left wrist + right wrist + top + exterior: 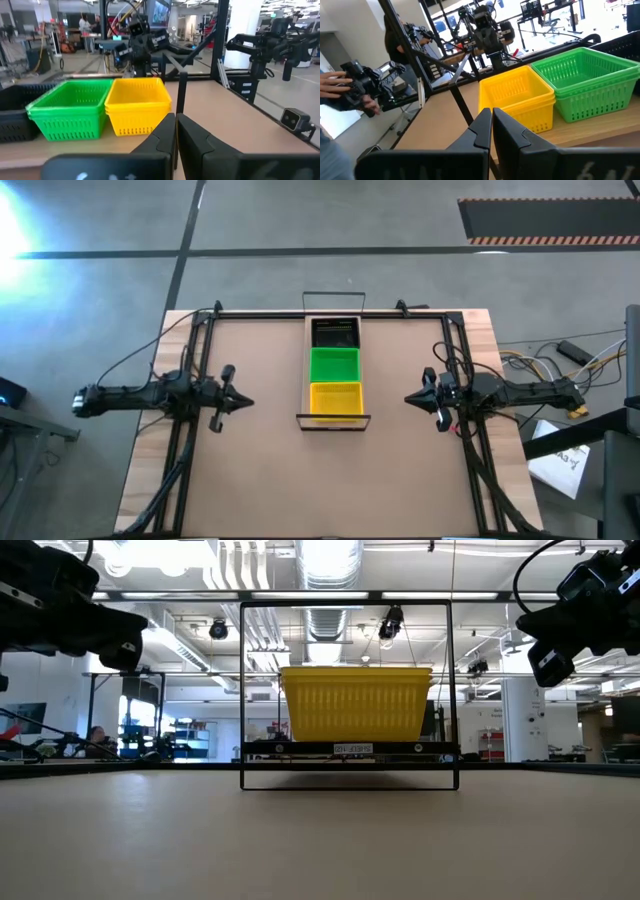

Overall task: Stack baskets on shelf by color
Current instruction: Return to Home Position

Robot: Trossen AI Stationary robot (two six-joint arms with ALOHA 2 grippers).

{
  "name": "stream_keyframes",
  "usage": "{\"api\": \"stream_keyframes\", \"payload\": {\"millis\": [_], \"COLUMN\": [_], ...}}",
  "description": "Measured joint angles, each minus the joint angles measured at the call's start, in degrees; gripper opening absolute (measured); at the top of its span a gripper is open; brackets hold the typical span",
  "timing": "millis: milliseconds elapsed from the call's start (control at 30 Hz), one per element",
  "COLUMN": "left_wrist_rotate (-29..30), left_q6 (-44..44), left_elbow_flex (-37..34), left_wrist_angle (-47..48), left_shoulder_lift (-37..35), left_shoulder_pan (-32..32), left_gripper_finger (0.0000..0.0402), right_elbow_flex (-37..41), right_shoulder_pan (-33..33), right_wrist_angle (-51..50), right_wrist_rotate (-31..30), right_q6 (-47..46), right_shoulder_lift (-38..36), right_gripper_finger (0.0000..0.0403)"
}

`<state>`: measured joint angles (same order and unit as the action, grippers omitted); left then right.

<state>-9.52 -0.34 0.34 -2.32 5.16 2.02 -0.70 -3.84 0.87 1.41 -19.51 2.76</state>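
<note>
Baskets sit piled by color in a row on the shelf mid-worktop, so sorting looks done, and the left tool and right tool, both pressed together and empty, probably just need to pull back home.

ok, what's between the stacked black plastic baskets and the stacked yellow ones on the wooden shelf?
The stack of bright green perforated plastic baskets, nothing else. The high view shows it best; both wrist views agree.
</note>
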Motion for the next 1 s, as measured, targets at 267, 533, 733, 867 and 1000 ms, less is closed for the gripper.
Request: {"api": "stream_keyframes", "payload": {"millis": [267,533,733,867,1000], "left_wrist_rotate": [-0.05,-0.11,-0.11,-0.11,-0.11], "left_q6": [-0.7,-0.72,-0.72,-0.72,-0.74], "left_elbow_flex": [0.13,0.13,0.13,0.13,0.13], "left_wrist_angle": [-0.32,-0.62,-0.65,-0.7,-0.7], "left_shoulder_lift": [3.16,5.36,6.58,7.23,7.63], "left_shoulder_pan": [0.02,0.02,0.02,0.02,0.02], "left_gripper_finger": [0.0,0.0,0.0,0.0,0.0], "right_elbow_flex": [-0.29,-0.4,-0.43,-0.45,-0.51], "right_shoulder_pan": [0.01,0.01,-0.01,0.01,0.0], "right_wrist_angle": [-0.21,-0.4,-0.38,-0.38,-0.34], "right_wrist_rotate": [-0.02,0.0,0.0,0.0,0.02], "right_q6": [0.02,0.0,0.0,0.0,0.0], "right_shoulder_lift": [0.0,0.02,0.02,0.02,0.02], "right_gripper_finger": [0.0009,0.0009,0.0009,0.0009,0.0009]}}
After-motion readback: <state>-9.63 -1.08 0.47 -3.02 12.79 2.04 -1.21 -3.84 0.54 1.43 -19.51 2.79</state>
